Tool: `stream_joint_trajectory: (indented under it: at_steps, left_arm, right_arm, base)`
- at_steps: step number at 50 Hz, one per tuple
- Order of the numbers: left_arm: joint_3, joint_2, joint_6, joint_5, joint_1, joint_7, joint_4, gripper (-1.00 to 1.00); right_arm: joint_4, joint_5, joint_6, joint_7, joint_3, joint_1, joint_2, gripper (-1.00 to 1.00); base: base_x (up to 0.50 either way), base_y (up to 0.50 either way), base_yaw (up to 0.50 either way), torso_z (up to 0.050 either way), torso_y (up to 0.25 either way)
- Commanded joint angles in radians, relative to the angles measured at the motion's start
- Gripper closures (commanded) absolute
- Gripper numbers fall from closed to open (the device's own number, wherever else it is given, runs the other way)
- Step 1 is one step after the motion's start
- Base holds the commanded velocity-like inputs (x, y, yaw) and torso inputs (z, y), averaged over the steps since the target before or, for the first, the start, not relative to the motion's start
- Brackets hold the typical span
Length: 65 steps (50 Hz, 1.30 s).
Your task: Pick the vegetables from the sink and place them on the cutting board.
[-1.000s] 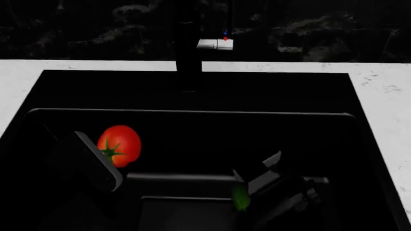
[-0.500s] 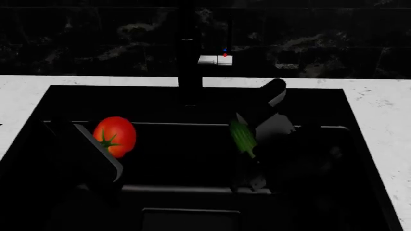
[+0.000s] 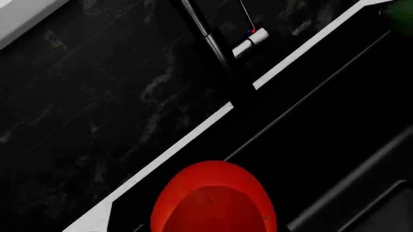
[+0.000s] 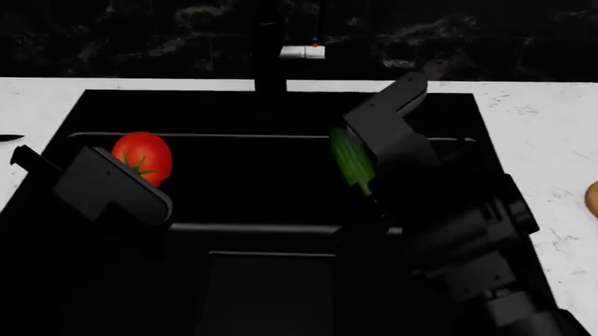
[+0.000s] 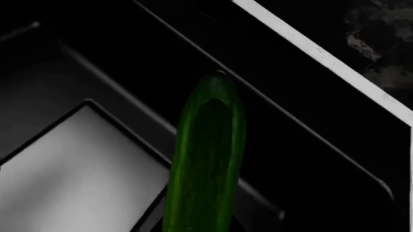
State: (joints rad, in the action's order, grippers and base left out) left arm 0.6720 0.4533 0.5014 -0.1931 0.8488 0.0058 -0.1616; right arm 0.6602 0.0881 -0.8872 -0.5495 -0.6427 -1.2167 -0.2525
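The red tomato with its green stem is held in my left gripper, raised above the black sink at its left side. It fills the near part of the left wrist view. My right gripper is shut on the dark green cucumber and holds it above the sink's middle right. The cucumber runs lengthwise out of the jaws in the right wrist view. The cutting board is out of view.
The black faucet stands at the back of the sink, with a grey lever. White marbled counter lies around the basin. A yellowish object shows at the right edge. A dark thin thing lies at the left edge.
Both arms have risen: the cucumber has come up from the sink floor to rim height, and the tomato has moved up and left. The head view has shifted too.
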Motion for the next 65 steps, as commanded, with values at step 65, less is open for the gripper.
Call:
stream_joint_trajectory:
  at_steps: [65]
  left_arm:
    - [-0.059,-0.151,0.114,-0.119,0.138,-0.080,0.040,1.00]
  right_arm:
    - [-0.191,0.039,-0.073,0.104,0.136,0.018,-0.050,1.00]
  base:
    - [-0.07,-0.50,0.00,0.000,0.000]
